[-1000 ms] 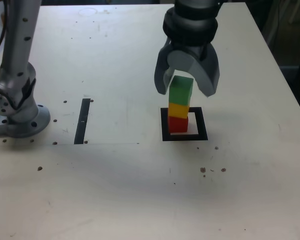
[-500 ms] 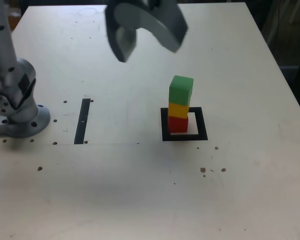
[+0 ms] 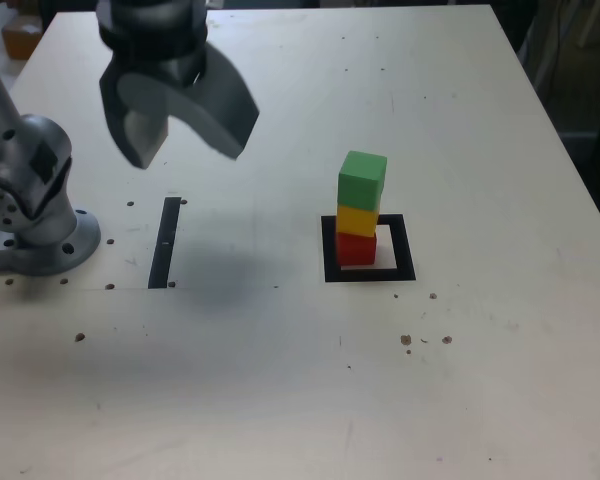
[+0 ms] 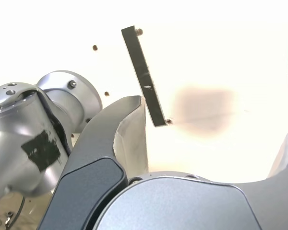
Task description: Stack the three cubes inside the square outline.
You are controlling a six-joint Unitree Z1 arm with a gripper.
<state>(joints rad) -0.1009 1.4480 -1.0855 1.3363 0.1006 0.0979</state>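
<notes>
The three cubes stand as one upright tower in the exterior view: red cube [image 3: 356, 248] at the bottom, yellow cube [image 3: 357, 220] on it, green cube [image 3: 362, 181] on top. The tower sits inside the square outline [image 3: 368, 273], toward its left side in the exterior view. My gripper [image 3: 185, 148] hangs high above the table, far to the exterior view's left of the tower, jaws wide apart and empty. The wrist view shows the gripper [image 4: 216, 124] open with only bare table between the fingers; no cube appears there.
The arm's grey base [image 3: 35, 215] stands at the exterior view's left edge and also shows as the arm's base [image 4: 33, 139] in the wrist view. A narrow black strip [image 3: 165, 241] lies beside it, seen too as the black strip [image 4: 144, 76]. Small dark holes dot the pale table [image 3: 280, 380].
The gripper, open around the green cube a second ago, rose and swung away to the exterior view's left. The tower stayed standing and unmoved.
</notes>
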